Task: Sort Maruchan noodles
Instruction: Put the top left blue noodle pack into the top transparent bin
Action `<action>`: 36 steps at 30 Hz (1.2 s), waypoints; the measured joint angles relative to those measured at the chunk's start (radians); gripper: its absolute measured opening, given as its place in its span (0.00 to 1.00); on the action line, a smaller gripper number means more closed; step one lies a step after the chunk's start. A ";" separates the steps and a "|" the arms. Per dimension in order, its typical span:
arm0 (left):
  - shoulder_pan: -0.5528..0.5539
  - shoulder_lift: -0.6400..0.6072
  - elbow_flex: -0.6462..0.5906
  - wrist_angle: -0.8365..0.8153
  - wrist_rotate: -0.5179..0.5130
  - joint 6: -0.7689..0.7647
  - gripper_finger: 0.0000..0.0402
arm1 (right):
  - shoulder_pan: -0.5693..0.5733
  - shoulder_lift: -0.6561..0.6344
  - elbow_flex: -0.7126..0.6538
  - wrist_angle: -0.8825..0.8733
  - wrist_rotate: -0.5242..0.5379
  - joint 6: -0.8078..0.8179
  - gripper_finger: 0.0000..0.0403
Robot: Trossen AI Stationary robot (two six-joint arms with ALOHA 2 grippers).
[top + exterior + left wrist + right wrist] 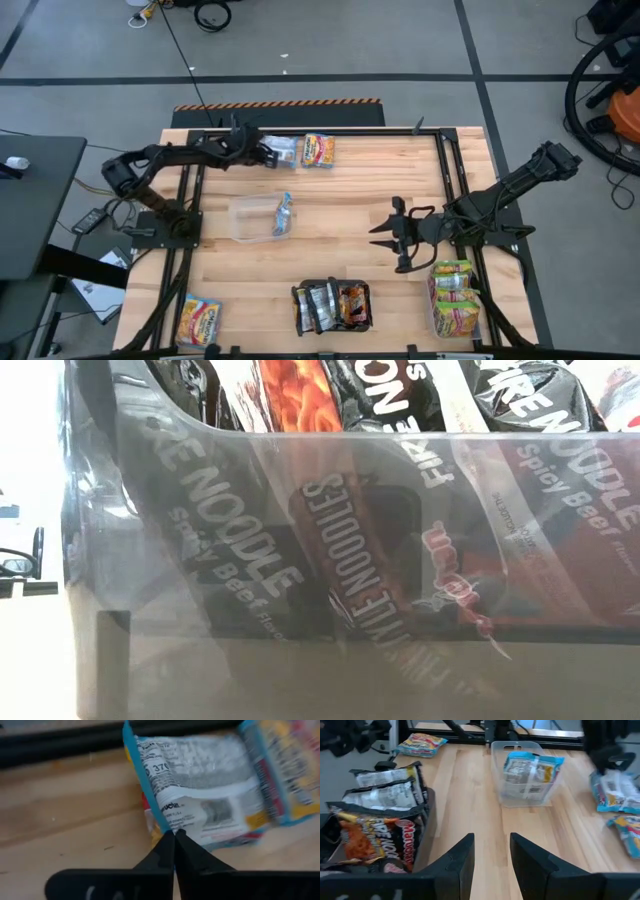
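My left gripper (266, 153) is at the table's far edge, shut on a blue-silver packet (284, 150) that lies on the wood beside an orange-yellow packet (318, 150). My right gripper (385, 232) hovers open over bare wood at mid-table, right of a clear tub (250, 218) that holds one blue packet (283, 212). In the right wrist view that tub (501, 795) stands ahead of the open fingers (490, 855). Dark packets (330, 305) stand in a tub at the near edge, and yellow-green packets (455, 295) in a tub near right. My left gripper (174, 836) pinches the blue-silver packet (210, 785) between its two fingers at the blue sealed side edge (162, 822), near a corner. The fingers come in low from the table's left. Whether the packet is off the wood I cannot tell.
An orange-yellow packet (198, 320) lies alone at the near left corner. Black frame rails (445, 170) run along the table's sides and far edge. The dark-packet tub (300, 560) fills the low view. Bare wood lies between the tubs at mid-table.
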 joint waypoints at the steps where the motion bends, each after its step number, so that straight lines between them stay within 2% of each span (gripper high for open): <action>1: 0.000 -0.026 0.000 -0.006 -0.001 0.000 0.01 | 0.000 0.000 0.000 0.000 -0.010 0.000 0.32; 8: -0.034 -0.274 0.000 -0.122 -0.019 0.031 0.01 | 0.000 0.000 0.000 0.001 -0.036 0.000 0.32; 15: -0.147 -0.526 0.001 -0.295 -0.011 0.036 0.00 | -0.009 0.000 0.000 0.002 -0.029 -0.002 0.32; 19: -0.233 -0.638 0.001 -0.358 0.045 0.164 0.01 | -0.008 0.000 0.000 0.005 -0.029 -0.003 0.32; 26: -0.344 -0.776 0.003 -0.437 0.041 0.287 0.01 | -0.009 0.000 0.000 0.025 -0.029 0.016 0.32; 32: -0.394 -0.824 0.106 -0.714 -0.068 0.309 0.01 | -0.009 0.000 0.000 0.025 -0.029 0.059 0.32; 36: -0.446 -0.822 0.125 -0.793 -0.031 0.285 0.01 | -0.010 0.000 0.000 0.027 -0.029 0.050 0.32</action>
